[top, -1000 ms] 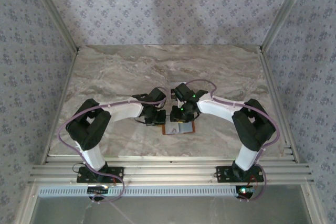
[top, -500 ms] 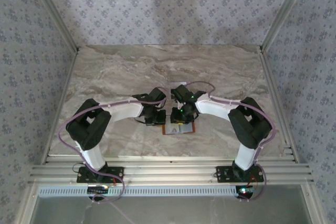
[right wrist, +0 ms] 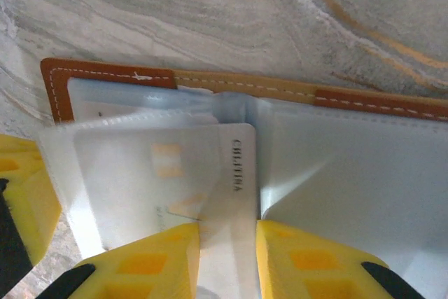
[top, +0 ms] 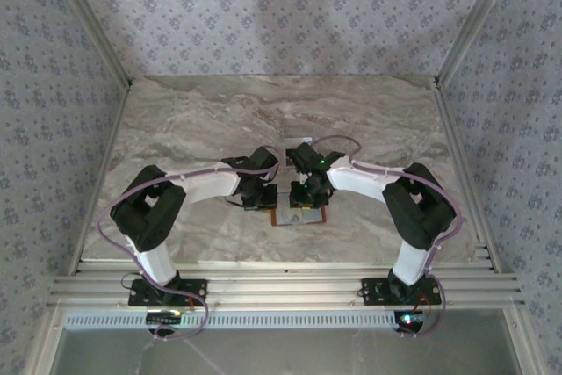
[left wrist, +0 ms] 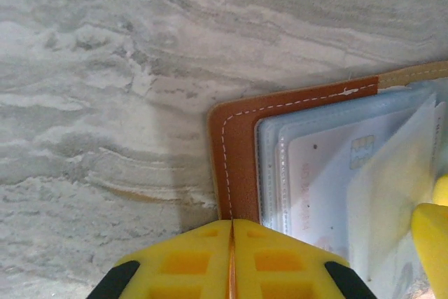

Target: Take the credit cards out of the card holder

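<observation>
1. In the overhead view the card holder [top: 300,215] lies open on the marble tabletop [top: 193,129], low in the centre of the frame, just below the two wrists.
2. My left hand [top: 260,199] comes in from the left and my right hand [top: 309,198] from the right. They sit close together over the holder.
3. In the left wrist view the left hand [left wrist: 232,257] has its yellow fingers pressed together with no gap. The tips sit at bottom centre, right against the brown stitched border of the card holder [left wrist: 234,166]. I cannot tell whether any leather is caught between them.
4. Same view: the holder fills the right half of the frame. A pale card [left wrist: 329,187] lies flat behind plastic, and a clear sleeve [left wrist: 395,180] stands lifted above it. One yellow finger [left wrist: 430,236] of the right hand shows at the lower right edge.
5. In the right wrist view the card holder [right wrist: 378,99] runs along the upper part of the frame, its brown border uppermost.
6. The right hand [right wrist: 227,257] is partly closed at bottom centre, its fingers apart over the pale card [right wrist: 175,187]. The card tilts up off the holder, partly inside the clear sleeve [right wrist: 59,166]. The sleeve is not pinched.
</observation>
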Tool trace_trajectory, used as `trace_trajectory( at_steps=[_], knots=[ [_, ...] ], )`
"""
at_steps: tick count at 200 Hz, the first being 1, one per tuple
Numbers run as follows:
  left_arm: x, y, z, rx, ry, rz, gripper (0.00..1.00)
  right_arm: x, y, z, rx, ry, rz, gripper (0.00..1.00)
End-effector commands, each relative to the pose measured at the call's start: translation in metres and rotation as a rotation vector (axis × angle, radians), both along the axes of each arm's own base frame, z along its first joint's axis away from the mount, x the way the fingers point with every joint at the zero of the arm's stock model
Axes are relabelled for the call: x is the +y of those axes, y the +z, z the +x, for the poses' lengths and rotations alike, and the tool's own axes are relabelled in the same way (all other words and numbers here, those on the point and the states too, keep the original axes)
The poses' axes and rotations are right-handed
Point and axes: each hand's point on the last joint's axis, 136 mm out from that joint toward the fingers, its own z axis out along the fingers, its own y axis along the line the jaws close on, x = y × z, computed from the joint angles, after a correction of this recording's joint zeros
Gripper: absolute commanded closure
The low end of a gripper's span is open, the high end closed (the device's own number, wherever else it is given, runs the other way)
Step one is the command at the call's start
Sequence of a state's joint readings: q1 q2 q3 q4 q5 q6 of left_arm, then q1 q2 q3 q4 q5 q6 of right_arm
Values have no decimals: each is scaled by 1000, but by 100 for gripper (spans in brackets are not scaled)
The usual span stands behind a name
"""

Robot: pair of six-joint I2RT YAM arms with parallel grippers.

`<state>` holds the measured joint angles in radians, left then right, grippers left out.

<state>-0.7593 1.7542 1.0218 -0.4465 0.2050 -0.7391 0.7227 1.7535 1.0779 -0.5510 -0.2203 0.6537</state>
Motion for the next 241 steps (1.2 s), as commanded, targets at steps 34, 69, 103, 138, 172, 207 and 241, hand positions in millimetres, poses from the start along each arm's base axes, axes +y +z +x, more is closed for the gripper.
trace_trajectory(
  at_steps=[34,69,103,138,172,207,241],
  knots=[
    [-1,22,2,-31,-19,27,84,0,19,-1,-25,8,38,70],
    [-13,27,2,-40,-34,15,80,-1,18,-1,-22,1,46,70],
    [-13,16,1,-27,-30,36,77,-2,17,-2,-22,-2,47,70],
    [-14,2,-1,-2,-36,44,76,-1,17,-1,-22,-7,53,70],
    [-7,-9,-5,14,-36,80,77,2,13,-2,-10,-12,71,70],
    [-1,-12,-8,17,-39,100,79,11,6,-1,12,-21,118,71],
    [-1,-12,-9,20,-40,102,80,13,5,-1,18,-26,127,70]
  ],
)
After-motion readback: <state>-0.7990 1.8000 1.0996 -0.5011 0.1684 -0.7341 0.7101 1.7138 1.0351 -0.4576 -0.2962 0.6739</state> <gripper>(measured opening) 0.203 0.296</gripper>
